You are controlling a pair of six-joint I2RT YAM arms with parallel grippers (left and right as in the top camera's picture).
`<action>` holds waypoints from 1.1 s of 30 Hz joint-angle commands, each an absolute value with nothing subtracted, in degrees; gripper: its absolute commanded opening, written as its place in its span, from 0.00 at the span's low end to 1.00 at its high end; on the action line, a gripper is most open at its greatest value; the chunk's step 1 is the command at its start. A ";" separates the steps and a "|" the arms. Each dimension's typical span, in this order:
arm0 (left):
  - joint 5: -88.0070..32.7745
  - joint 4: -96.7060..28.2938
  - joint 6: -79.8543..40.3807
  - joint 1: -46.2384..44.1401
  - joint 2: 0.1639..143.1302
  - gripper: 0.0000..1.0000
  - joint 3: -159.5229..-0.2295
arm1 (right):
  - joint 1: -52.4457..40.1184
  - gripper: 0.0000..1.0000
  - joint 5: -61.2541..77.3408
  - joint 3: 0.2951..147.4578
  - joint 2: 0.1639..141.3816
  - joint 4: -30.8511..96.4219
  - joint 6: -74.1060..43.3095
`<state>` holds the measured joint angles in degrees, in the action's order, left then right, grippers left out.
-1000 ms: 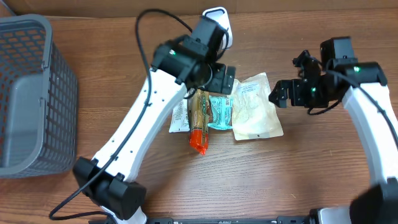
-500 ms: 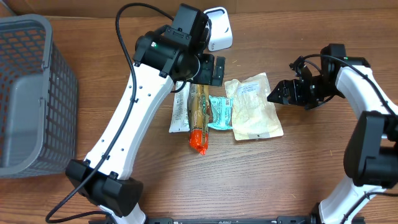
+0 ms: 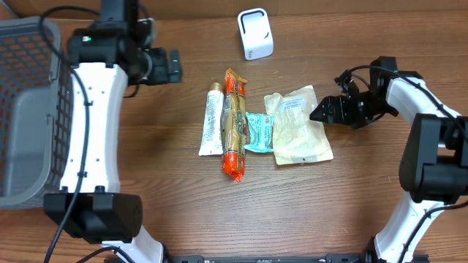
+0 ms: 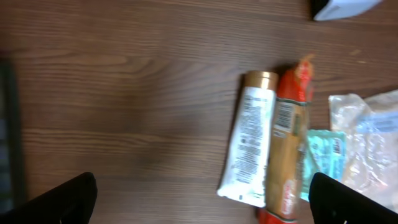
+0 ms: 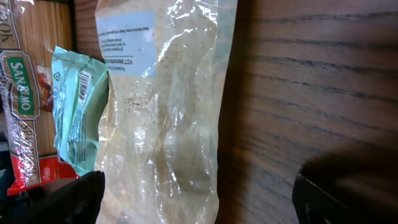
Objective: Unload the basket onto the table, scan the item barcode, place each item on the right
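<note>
Four items lie side by side mid-table: a white tube (image 3: 212,128), a long orange-and-red packet (image 3: 234,124), a small teal packet (image 3: 257,131) and a clear beige pouch (image 3: 298,126). The white barcode scanner (image 3: 254,33) stands behind them. My left gripper (image 3: 172,67) hangs open and empty, left of the items and above bare wood; its view shows the tube (image 4: 252,146) and orange packet (image 4: 287,155) ahead. My right gripper (image 3: 322,111) is open at the pouch's right edge, with the pouch (image 5: 168,112) partly between its fingers, not clamped.
A grey mesh basket (image 3: 36,109) fills the left side of the table, close to the left arm. A black cable loops off the right arm near the table's right side. The teal packet (image 5: 74,112) lies against the pouch's left side.
The left arm has swung from above the items far to the left, toward the basket, uncovering the tube and orange packet. The right gripper has come down by the pouch.
</note>
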<state>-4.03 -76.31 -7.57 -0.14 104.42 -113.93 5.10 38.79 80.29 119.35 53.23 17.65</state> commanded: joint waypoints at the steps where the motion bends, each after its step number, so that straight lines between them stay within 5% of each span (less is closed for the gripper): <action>1: -3.90 -76.49 -4.71 3.86 104.18 1.00 -114.67 | 4.84 0.97 42.37 80.01 120.57 51.77 18.26; 18: -4.05 -76.47 -4.89 5.61 104.18 0.99 -114.58 | -5.15 0.90 35.05 69.63 120.57 38.68 13.26; 27: -4.05 -76.47 -4.89 5.58 104.18 1.00 -114.58 | -9.52 0.26 29.41 69.58 120.57 38.89 9.45; 33: -4.05 -76.47 -4.89 5.61 104.18 0.99 -114.58 | -8.36 0.25 29.63 71.26 120.51 42.94 7.42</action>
<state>-4.03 -76.36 -5.76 6.00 104.42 -113.93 -9.23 36.82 71.88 117.91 40.95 9.58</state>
